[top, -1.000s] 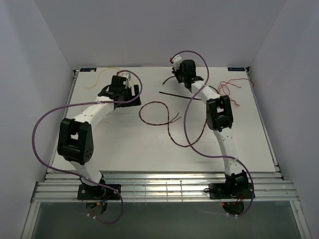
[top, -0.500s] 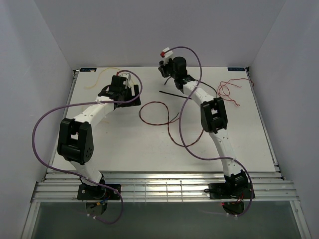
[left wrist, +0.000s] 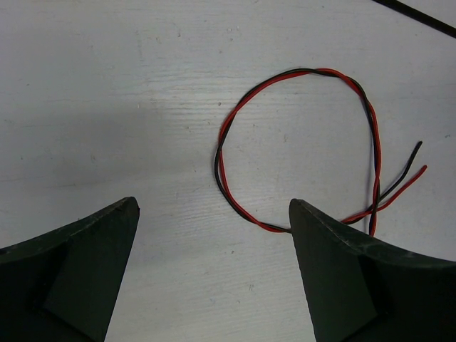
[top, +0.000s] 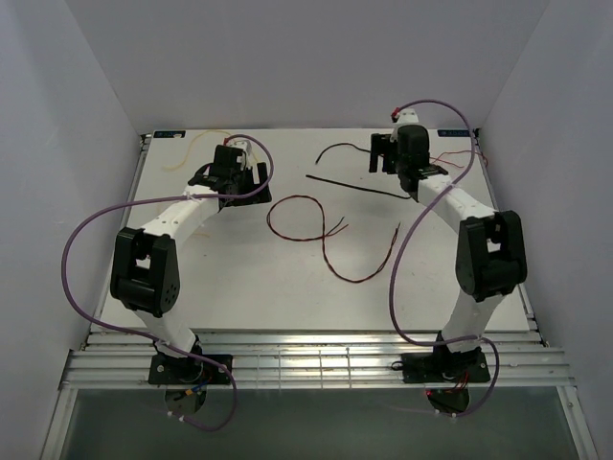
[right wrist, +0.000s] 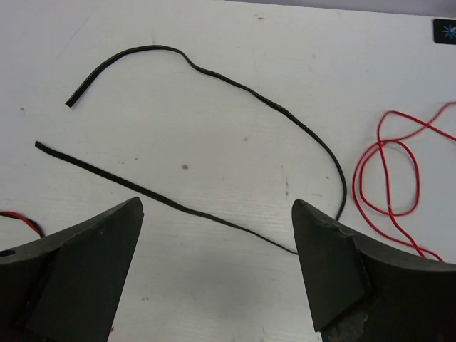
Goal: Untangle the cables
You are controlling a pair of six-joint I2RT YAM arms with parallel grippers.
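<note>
The cables lie apart on the white table (top: 220, 278). A twisted red-and-black cable (top: 299, 218) loops in the middle, and its loop (left wrist: 299, 135) shows ahead of my left gripper (left wrist: 214, 205), which is open and holds nothing. A black cable (top: 356, 186) runs across the back centre. In the right wrist view the black cable (right wrist: 214, 71) curves and crosses under my right gripper (right wrist: 216, 203), whose jaws stand wide apart above it. A thin red cable (right wrist: 385, 171) curls at the right. A yellow cable (top: 196, 144) lies at the back left.
The left gripper (top: 235, 180) hovers at the back left, the right gripper (top: 381, 153) at the back right. White walls close in the table on three sides. Thick purple cables (top: 86, 249) hang along both arms. A slatted rail (top: 316, 359) runs along the near edge.
My right gripper has opened and let go of the black cable, which now lies on the table. The right arm swung from the back centre to the back right. The left arm stayed still.
</note>
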